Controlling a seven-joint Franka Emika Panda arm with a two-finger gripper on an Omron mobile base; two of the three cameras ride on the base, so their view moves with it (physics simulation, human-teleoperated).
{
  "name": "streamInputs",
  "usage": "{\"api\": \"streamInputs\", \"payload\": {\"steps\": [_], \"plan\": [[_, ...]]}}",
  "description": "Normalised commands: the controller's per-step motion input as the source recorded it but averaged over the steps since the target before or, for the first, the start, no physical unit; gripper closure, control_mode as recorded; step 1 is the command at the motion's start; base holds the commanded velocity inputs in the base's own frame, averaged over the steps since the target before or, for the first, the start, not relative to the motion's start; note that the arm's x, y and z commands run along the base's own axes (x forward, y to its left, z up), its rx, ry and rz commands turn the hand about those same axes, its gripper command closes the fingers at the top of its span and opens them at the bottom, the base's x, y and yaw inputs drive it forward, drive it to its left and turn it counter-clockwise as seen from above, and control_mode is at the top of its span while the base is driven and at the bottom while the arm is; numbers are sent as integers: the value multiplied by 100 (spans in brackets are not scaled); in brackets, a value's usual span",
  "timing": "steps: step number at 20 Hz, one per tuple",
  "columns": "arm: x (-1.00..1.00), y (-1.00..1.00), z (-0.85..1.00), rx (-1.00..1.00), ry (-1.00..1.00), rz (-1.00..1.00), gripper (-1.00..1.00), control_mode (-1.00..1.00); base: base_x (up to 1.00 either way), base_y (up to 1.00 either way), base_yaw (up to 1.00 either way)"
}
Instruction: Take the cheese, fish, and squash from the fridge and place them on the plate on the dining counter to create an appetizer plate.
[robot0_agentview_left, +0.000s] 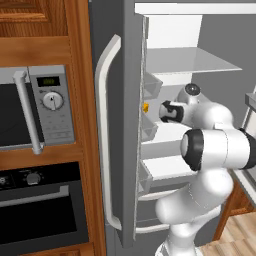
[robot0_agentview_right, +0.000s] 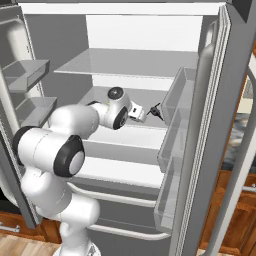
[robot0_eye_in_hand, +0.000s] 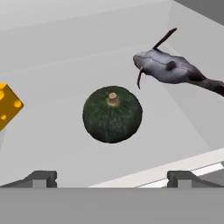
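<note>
Three foods on fridge shelf (robot0_eye_in_hand: 52, 131), squash (robot0_eye_in_hand: 112, 114) centre, cheese (robot0_eye_in_hand: 8, 105), fish (robot0_eye_in_hand: 175, 70) flanking

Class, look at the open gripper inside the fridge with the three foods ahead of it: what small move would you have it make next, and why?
Probably ease the gripper straight forward onto the squash. Its fingertips stand wide apart and hold nothing, and in the hand view the squash sits centred between them on the shelf, apart from the cheese and the fish.

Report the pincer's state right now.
Pincer: open, holding nothing, aimed at the squash on the fridge shelf.
</note>
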Motion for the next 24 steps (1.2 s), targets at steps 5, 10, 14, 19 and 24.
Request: {"api": "streamInputs", "payload": {"steps": [5, 10, 14, 19, 24], "plan": [[28, -6, -9, 0, 0, 0, -100, -100, 0, 0, 0], [26, -11, -12, 0, 0, 0, -100, -100, 0, 0, 0], [22, -17, -13, 0, 0, 0, -100, -100, 0, 0, 0], [21, -6, -22, 0, 0, 0, -100, -100, 0, 0, 0], [27, 0, -27, 0, 0, 0, -100, -100, 0, 0, 0]]}}
